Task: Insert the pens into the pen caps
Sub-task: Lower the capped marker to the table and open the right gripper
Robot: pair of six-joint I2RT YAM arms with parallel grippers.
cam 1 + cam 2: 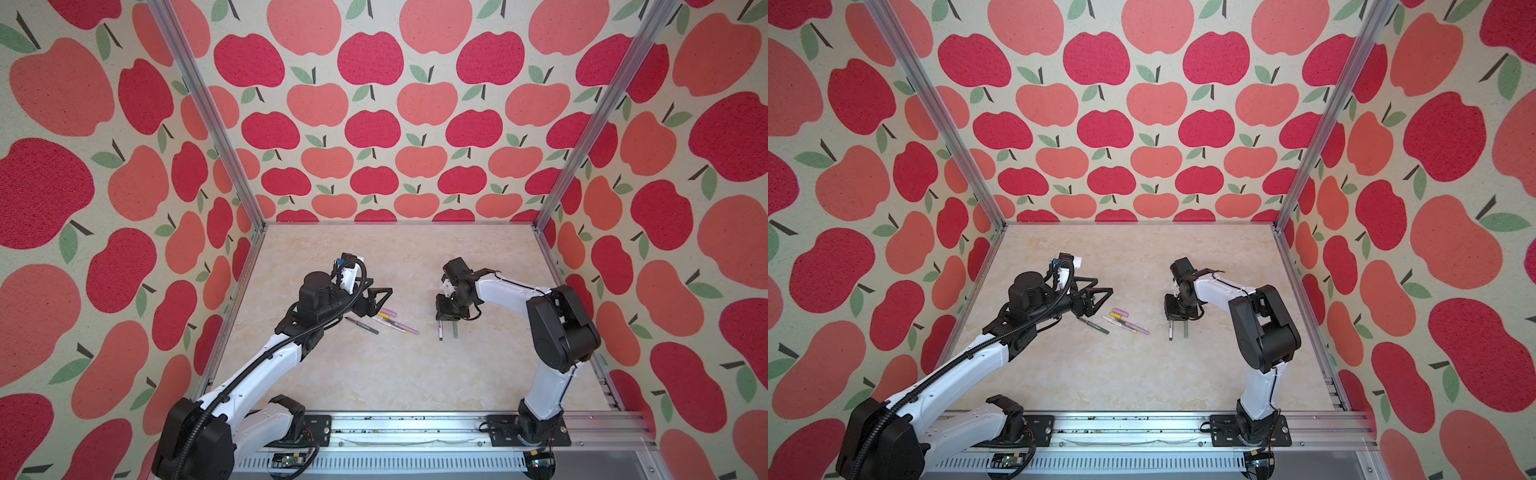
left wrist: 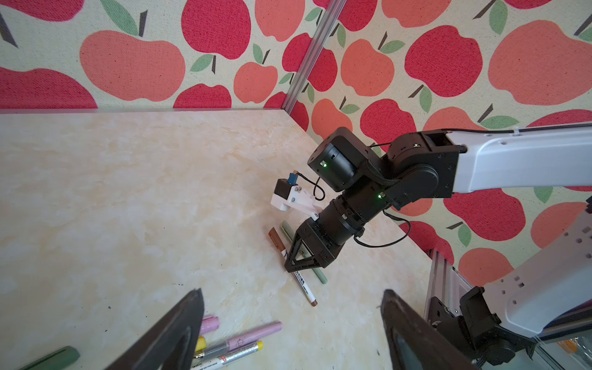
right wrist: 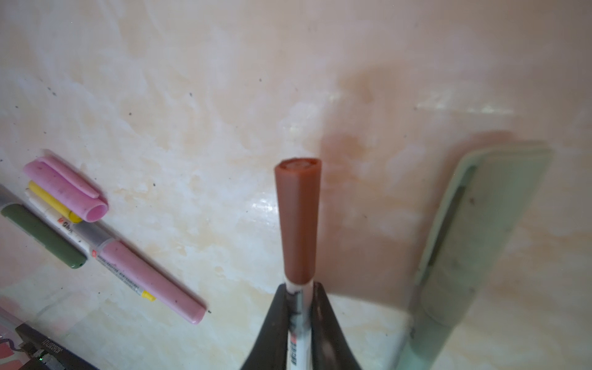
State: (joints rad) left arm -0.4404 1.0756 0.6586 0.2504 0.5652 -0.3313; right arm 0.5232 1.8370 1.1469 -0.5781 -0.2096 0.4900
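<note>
Right pincer [image 3: 299, 290]: clamped on slim white brown-capped plastic pen [image 3: 296, 339].
Left pincer [image 2: 292, 292]: apart.
Risk: your release may roll it against sage-green plastic pen [image 1: 456, 331], 3 o'clock.

Blurry, edge-cropped sage green pen [image 3: 480, 240]

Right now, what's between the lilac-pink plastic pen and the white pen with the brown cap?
Nothing: just bare marbled table between lilac-pink pen and brown-capped white pen, in both top views.

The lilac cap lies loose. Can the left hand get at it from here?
Probably yes: the open left hand hangs beside the lilac cap, nothing over it; a yellow cap crowds one side.
</note>
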